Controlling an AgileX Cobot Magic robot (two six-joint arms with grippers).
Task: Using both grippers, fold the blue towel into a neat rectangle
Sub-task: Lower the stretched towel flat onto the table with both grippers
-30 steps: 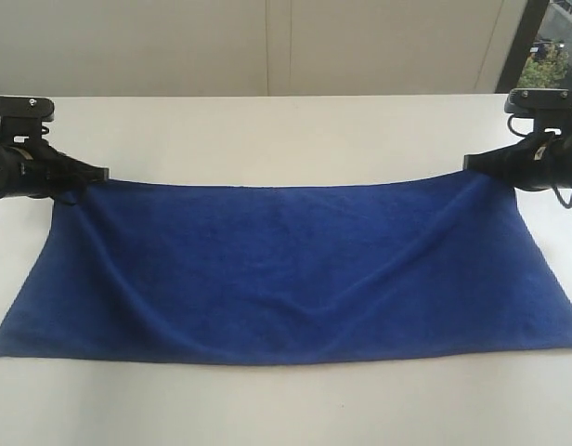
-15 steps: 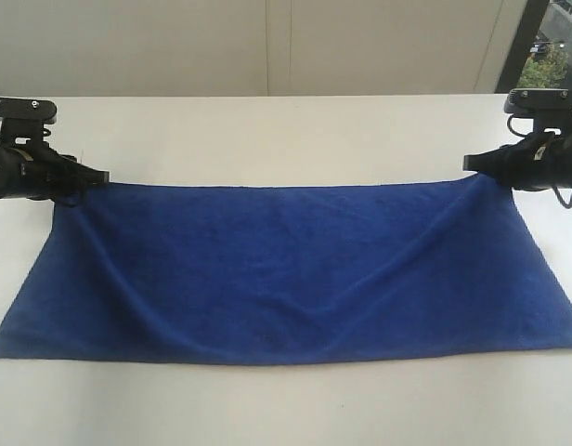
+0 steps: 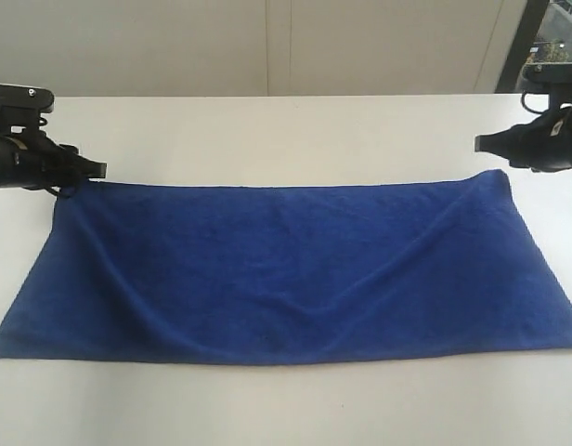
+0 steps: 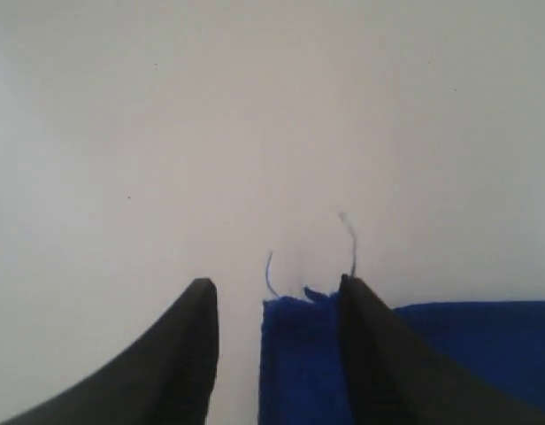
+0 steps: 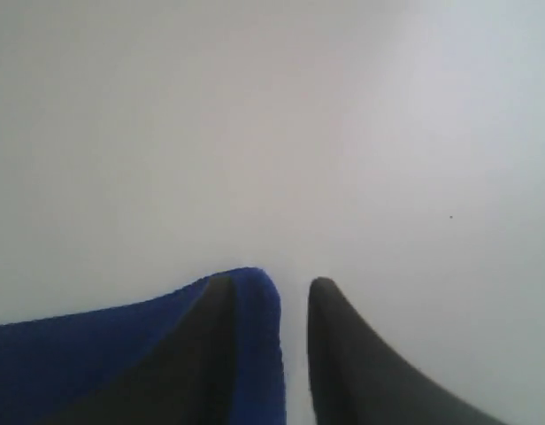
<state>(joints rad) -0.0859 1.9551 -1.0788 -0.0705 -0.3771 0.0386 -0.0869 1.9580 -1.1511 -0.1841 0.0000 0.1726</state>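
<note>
Spreading across most of the exterior view, the white surface (image 3: 286,130) carries the blue towel (image 3: 286,269). The towel lies flat as a long band running side to side, with soft creases sagging from both far corners toward the middle. The left pincer (image 3: 93,170) sits low at the towel's far left corner with its jaws spread wide. In its wrist view the corner lies on the surface between the two black fingers (image 4: 188,354), close against one and clear of the other, gripped by neither. The right pincer (image 3: 485,144) hangs near the far right corner, jaws likewise parted with bare surface showing between them. In its wrist view one finger (image 5: 211,354) overlaps the rounded corner; whether it touches the cloth I cannot tell. Two loose threads (image 4: 350,237) curl from the left corner's hem.
</note>
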